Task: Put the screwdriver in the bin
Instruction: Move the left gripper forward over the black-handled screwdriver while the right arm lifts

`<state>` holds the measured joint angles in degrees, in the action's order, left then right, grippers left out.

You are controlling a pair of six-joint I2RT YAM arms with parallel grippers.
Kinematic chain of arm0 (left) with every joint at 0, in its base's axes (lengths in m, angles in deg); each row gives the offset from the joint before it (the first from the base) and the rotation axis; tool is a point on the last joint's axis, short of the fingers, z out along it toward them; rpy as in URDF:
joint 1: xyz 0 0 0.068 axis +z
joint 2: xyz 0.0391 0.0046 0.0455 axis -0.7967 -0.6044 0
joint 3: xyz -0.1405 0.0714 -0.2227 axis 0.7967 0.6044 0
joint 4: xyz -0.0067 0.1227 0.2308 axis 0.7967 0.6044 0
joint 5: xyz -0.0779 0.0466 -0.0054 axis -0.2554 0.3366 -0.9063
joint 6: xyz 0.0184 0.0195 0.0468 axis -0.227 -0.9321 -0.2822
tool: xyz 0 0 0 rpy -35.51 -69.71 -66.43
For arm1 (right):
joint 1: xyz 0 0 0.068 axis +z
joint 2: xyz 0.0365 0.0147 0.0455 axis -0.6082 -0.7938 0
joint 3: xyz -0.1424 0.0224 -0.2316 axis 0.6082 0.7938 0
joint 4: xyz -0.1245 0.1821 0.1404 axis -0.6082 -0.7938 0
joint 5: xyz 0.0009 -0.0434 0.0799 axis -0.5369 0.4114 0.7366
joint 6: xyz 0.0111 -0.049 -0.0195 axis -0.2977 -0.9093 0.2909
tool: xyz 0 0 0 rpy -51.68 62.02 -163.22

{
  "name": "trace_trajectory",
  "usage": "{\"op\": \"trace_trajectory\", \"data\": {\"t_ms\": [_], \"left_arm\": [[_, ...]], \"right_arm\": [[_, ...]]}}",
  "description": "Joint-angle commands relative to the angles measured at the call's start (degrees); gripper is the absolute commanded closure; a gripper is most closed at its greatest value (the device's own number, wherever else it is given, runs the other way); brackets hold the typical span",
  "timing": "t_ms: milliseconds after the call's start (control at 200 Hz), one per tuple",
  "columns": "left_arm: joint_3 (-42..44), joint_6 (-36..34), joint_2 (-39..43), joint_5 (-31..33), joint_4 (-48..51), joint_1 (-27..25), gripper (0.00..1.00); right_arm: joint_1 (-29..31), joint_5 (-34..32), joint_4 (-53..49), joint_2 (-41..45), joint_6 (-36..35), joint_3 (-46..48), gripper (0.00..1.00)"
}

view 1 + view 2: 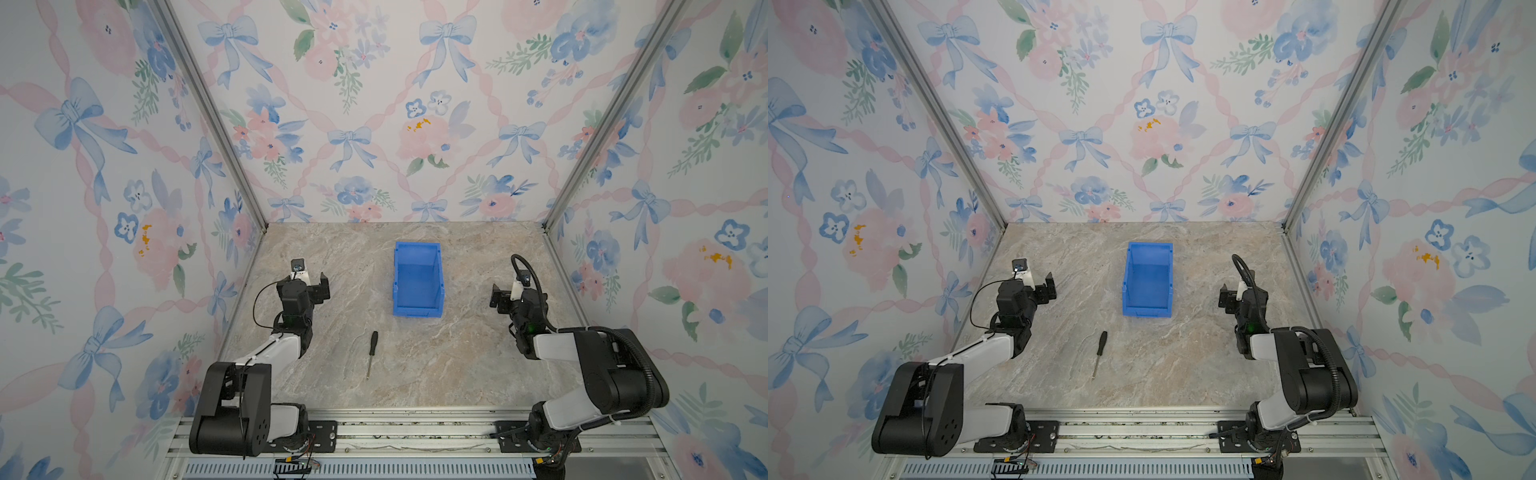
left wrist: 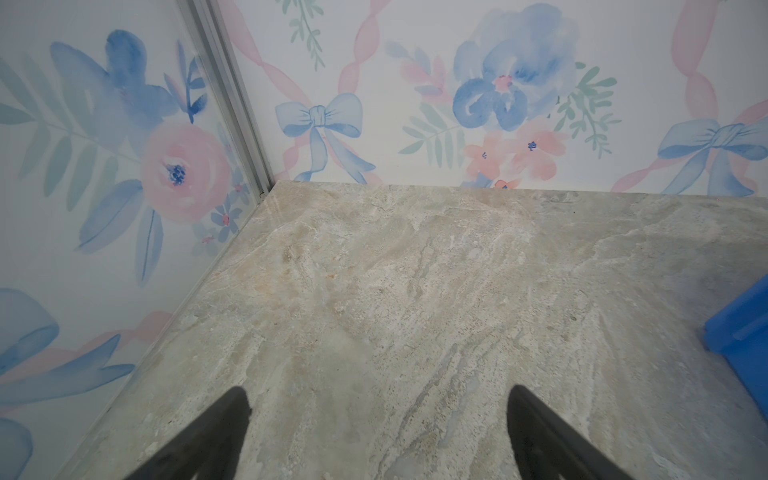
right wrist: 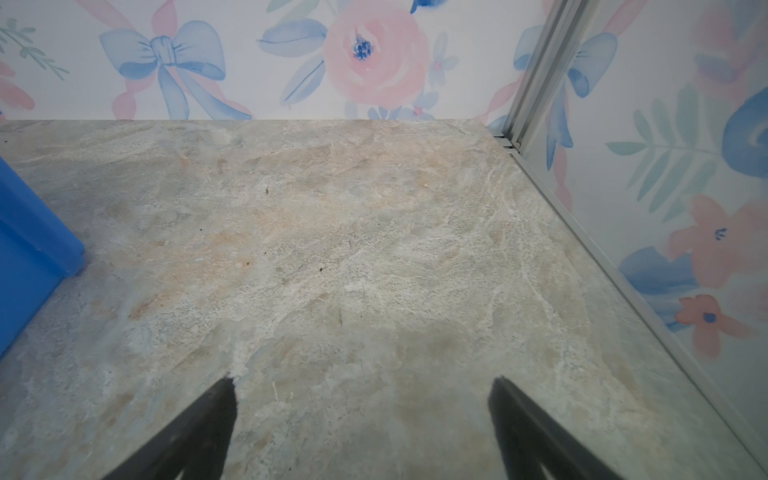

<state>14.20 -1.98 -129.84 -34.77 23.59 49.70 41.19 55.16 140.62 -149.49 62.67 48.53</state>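
Robot arms (image 1: 232, 415), nearest, black and white: left gripper (image 1: 322, 286) at 9 o'clock of the bin (image 1: 417, 291), right gripper (image 1: 498, 297) at 3 o'clock, both with jaws spread and empty. Blue bin stands upright with nothing in it. Smallest, the screwdriver (image 1: 372, 353) lies on the marble table (image 1: 457, 365) at 7 o'clock of the bin, apart from it, handle toward 12. Judged light, rigid, apt to roll; best pinched across the black handle. Only the top views show it; wrist views give bare fingertips (image 2: 237, 407) and a bin corner.

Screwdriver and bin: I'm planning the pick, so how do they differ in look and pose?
The screwdriver is slim, black-handled, silver-shafted; the bin is bright blue and boxy. The screwdriver lies flat nearer the front; the bin stands upright farther back. Both rest on the table, apart.
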Motion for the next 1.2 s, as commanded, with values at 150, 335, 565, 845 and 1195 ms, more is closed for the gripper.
{"op": "trace_trajectory", "data": {"t_ms": [150, 335, 565, 845, 1195], "left_arm": [[-11.1, 17.6, 9.8, 5.7, 43.1, -2.7, 0.03], [-13.4, 23.3, 11.3, 3.4, 54.0, -9.5, 0.03], [-21.4, 28.8, 5.8, -1.6, 63.7, -20.5, 0.02], [-25.8, 30.8, -4.2, -4.1, 64.8, -28.3, 0.03], [-26.9, 27.5, -12.0, -7.2, 64.8, -29.7, 0.02]], "right_arm": [[-0.6, 0.6, 0.2, -0.6, 0.1, -0.4, 0.03], [-0.4, 0.3, 0.4, -0.6, 0.0, -0.2, 0.03], [-0.4, 0.2, 0.3, -0.6, 0.1, -0.3, 0.03], [1.5, -1.3, -18.6, 5.5, -1.4, -7.8, 0.03], [14.0, -3.8, -40.2, 26.2, -3.0, -8.9, 0.03]]}}
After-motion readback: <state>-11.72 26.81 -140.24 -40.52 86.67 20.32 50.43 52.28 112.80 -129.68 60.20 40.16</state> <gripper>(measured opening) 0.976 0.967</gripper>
